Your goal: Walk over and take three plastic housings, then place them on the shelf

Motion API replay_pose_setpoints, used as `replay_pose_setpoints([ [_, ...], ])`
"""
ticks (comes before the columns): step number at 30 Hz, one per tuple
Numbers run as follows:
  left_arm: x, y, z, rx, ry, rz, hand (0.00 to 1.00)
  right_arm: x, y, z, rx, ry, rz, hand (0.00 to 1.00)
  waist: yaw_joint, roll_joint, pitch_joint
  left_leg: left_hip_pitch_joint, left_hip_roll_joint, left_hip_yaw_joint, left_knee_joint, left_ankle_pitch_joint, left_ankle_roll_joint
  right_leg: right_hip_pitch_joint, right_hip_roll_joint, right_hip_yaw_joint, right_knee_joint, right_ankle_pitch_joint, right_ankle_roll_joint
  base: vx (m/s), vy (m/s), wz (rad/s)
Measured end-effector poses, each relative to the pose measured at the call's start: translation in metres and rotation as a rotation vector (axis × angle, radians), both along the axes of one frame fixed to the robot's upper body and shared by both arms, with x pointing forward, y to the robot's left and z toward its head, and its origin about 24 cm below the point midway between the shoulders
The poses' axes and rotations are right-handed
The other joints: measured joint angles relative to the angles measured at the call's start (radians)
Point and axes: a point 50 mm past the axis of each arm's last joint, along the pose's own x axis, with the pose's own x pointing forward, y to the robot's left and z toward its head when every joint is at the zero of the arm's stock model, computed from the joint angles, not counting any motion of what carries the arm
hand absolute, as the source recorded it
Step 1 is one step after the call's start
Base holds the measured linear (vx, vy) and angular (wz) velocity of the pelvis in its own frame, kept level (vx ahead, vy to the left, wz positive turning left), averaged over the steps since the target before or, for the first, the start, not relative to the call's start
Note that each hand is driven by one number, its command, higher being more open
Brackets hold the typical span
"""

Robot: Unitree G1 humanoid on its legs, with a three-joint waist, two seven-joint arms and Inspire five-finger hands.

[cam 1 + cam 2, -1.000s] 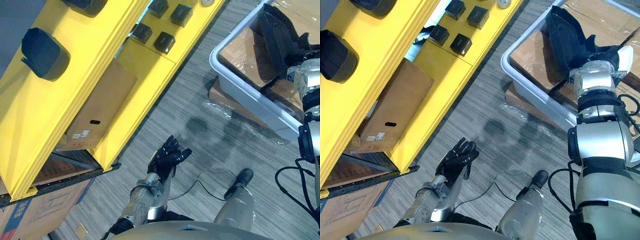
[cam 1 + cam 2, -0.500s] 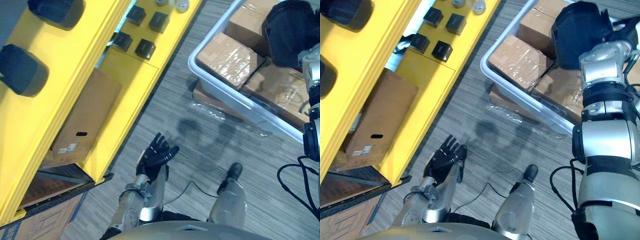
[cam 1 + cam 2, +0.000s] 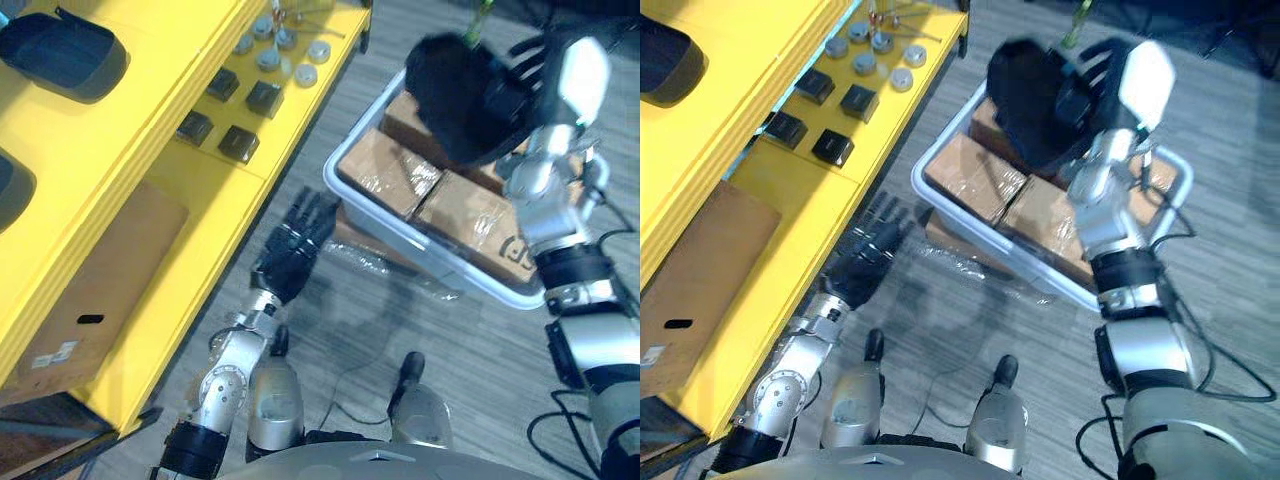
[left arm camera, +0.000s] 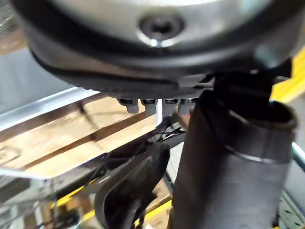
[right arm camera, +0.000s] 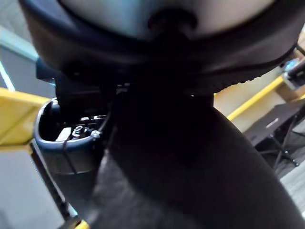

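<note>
your right hand (image 3: 532, 75) lifted clear of the bin (image 3: 400, 235), curled round the black housing (image 3: 450, 95); it looked light, stiff, slick, its rim your best hold; left hand (image 3: 285, 260) hung spread

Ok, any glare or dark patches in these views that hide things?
Left eye view: the wrapped boxes glint, and the back of the right robot hand, curled round the black housing, glares white; the left robot hand is dark, with bright glints across its knuckles. Right wrist view: the housing sits close and dark, hiding detail.
</note>
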Motion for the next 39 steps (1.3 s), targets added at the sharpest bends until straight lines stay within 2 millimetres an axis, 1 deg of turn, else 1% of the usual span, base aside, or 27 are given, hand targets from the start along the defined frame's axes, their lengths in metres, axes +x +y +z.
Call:
replay_pose_setpoints([
  [2, 0.001, -0.017, -0.011, -0.021, 0.090, -0.094, 1.00, -0.003, 0.013, -0.010, -0.020, -0.002, 0.065, 0.00, -0.007, -0.006, -0.016, 0.029, 0.007, 0.023, -0.016, 0.000, 0.000, 0.014, 0.009, 0.016, -0.022, 0.015, -0.001, 0.03, -0.005, -0.24],
  [3, 0.001, -0.021, -0.015, -0.028, 0.116, -0.114, 1.00, -0.004, 0.017, -0.012, -0.032, -0.007, 0.085, 0.00, -0.013, -0.009, -0.023, 0.034, 0.008, 0.028, -0.022, 0.000, -0.001, 0.017, 0.011, 0.018, -0.031, 0.017, -0.001, 0.01, -0.009, -0.24],
  [4, 0.002, -0.026, -0.022, -0.040, 0.169, -0.144, 1.00, -0.008, 0.024, -0.015, -0.036, -0.025, 0.129, 0.00, -0.027, -0.014, -0.041, 0.037, 0.010, 0.034, -0.028, 0.001, -0.002, 0.021, 0.015, 0.019, -0.045, 0.023, -0.002, 0.01, -0.011, -0.21],
  [5, 0.002, -0.028, -0.030, -0.058, 0.224, -0.152, 1.00, -0.012, 0.031, -0.018, -0.058, -0.042, 0.168, 0.00, -0.034, -0.020, -0.056, 0.055, 0.014, 0.049, -0.041, 0.003, -0.005, 0.025, 0.019, 0.027, -0.054, 0.028, -0.003, 0.02, -0.007, -0.24],
  [7, 0.004, -0.029, -0.037, -0.078, 0.281, -0.152, 1.00, -0.018, 0.037, -0.023, -0.079, -0.059, 0.214, 0.00, -0.046, -0.030, -0.082, 0.067, 0.016, 0.067, -0.049, 0.003, -0.005, 0.026, 0.022, 0.043, -0.065, 0.034, -0.003, 0.01, 0.001, -0.25],
  [8, 0.008, -0.029, -0.041, -0.078, 0.304, -0.150, 1.00, -0.024, 0.041, -0.028, -0.101, -0.071, 0.243, 0.00, -0.061, -0.041, -0.103, 0.073, 0.018, 0.072, -0.054, 0.003, -0.005, 0.027, 0.024, 0.046, -0.065, 0.035, -0.003, 0.00, 0.001, -0.19],
  [10, 0.014, -0.029, -0.041, -0.095, 0.322, -0.146, 1.00, -0.031, 0.046, -0.034, -0.093, -0.084, 0.275, 0.00, -0.064, -0.054, -0.117, 0.089, 0.023, 0.087, -0.056, 0.003, -0.006, 0.029, 0.030, 0.062, -0.066, 0.037, -0.006, -0.03, -0.006, -0.20],
  [11, 0.018, -0.029, -0.040, -0.118, 0.334, -0.135, 1.00, -0.035, 0.052, -0.039, -0.084, -0.089, 0.302, 0.00, -0.073, -0.065, -0.134, 0.090, 0.026, 0.095, -0.056, 0.003, -0.006, 0.030, 0.033, 0.067, -0.078, 0.044, -0.008, -0.04, -0.010, -0.20],
  [13, 0.024, -0.030, -0.037, -0.147, 0.348, -0.128, 1.00, -0.040, 0.059, -0.044, -0.103, -0.098, 0.341, 0.00, -0.083, -0.072, -0.152, 0.091, 0.025, 0.104, -0.057, 0.003, -0.006, 0.037, 0.035, 0.070, -0.108, 0.065, -0.009, -0.05, -0.003, -0.17],
  [15, 0.029, -0.034, -0.035, -0.173, 0.359, -0.127, 1.00, -0.045, 0.063, -0.048, -0.105, -0.101, 0.375, 0.00, -0.084, -0.073, -0.154, 0.105, 0.023, 0.113, -0.058, 0.002, -0.007, 0.056, 0.036, 0.071, -0.136, 0.081, -0.010, -0.06, 0.002, -0.13],
  [18, 0.031, -0.038, -0.034, -0.231, 0.381, -0.100, 1.00, -0.051, 0.071, -0.057, -0.087, -0.095, 0.424, 0.00, -0.090, -0.073, -0.177, 0.109, 0.026, 0.118, -0.068, 0.007, -0.012, 0.059, 0.042, 0.071, -0.153, 0.088, -0.014, -0.08, -0.011, -0.07],
  [21, 0.031, -0.038, -0.039, -0.299, 0.424, -0.062, 1.00, -0.055, 0.077, -0.064, -0.094, -0.084, 0.461, 0.00, -0.096, -0.078, -0.190, 0.123, 0.026, 0.126, -0.089, 0.018, -0.012, 0.060, 0.044, 0.077, -0.154, 0.091, -0.014, -0.05, 0.000, -0.06],
  [24, 0.034, -0.035, -0.038, -0.354, 0.431, -0.022, 1.00, -0.058, 0.084, -0.067, -0.112, -0.085, 0.500, 0.00, -0.103, -0.085, -0.195, 0.123, 0.026, 0.128, -0.089, 0.019, -0.012, 0.061, 0.045, 0.080, -0.166, 0.103, -0.015, -0.02, 0.009, -0.03],
  [27, 0.042, -0.036, -0.033, -0.385, 0.425, -0.001, 1.00, -0.063, 0.093, -0.076, -0.117, -0.063, 0.561, 0.00, -0.105, -0.089, -0.211, 0.123, 0.025, 0.129, -0.089, 0.023, -0.013, 0.062, 0.046, 0.081, -0.166, 0.104, -0.015, 0.00, 0.000, 0.00],
  [28, 0.047, -0.038, -0.028, -0.409, 0.413, -0.001, 1.00, -0.068, 0.098, -0.081, -0.100, -0.054, 0.587, 0.00, -0.106, -0.090, -0.213, 0.123, 0.025, 0.128, -0.089, 0.023, -0.013, 0.064, 0.046, 0.082, -0.166, 0.104, -0.015, 0.00, 0.000, 0.00],
  [30, 0.051, -0.039, -0.023, -0.439, 0.401, 0.005, 1.00, -0.071, 0.105, -0.086, -0.092, -0.036, 0.617, 0.00, -0.107, -0.090, -0.213, 0.124, 0.025, 0.128, -0.089, 0.023, -0.013, 0.064, 0.046, 0.082, -0.167, 0.105, -0.014, 0.00, 0.000, 0.00],
  [31, 0.052, -0.039, -0.022, -0.445, 0.400, 0.017, 0.00, -0.073, 0.109, -0.089, -0.085, -0.035, 0.641, 0.00, -0.107, -0.090, -0.213, 0.124, 0.025, 0.127, -0.089, 0.023, -0.013, 0.065, 0.046, 0.082, -0.167, 0.105, -0.014, 0.00, 0.000, 0.00],
  [37, 0.053, -0.037, -0.022, -0.527, 0.412, 0.073, 0.00, -0.082, 0.124, -0.088, -0.064, -0.066, 0.722, 0.00, -0.108, -0.093, -0.218, 0.137, 0.024, 0.125, -0.089, 0.022, -0.012, 0.087, 0.046, 0.077, -0.180, 0.105, -0.014, -0.02, 0.007, 0.01],
  [39, 0.052, -0.038, -0.023, -0.529, 0.394, 0.062, 0.00, -0.083, 0.123, -0.091, -0.043, -0.062, 0.712, 0.00, -0.106, -0.095, -0.223, 0.137, 0.024, 0.121, -0.090, 0.022, -0.012, 0.092, 0.046, 0.074, -0.184, 0.105, -0.013, -0.03, 0.011, 0.04],
])
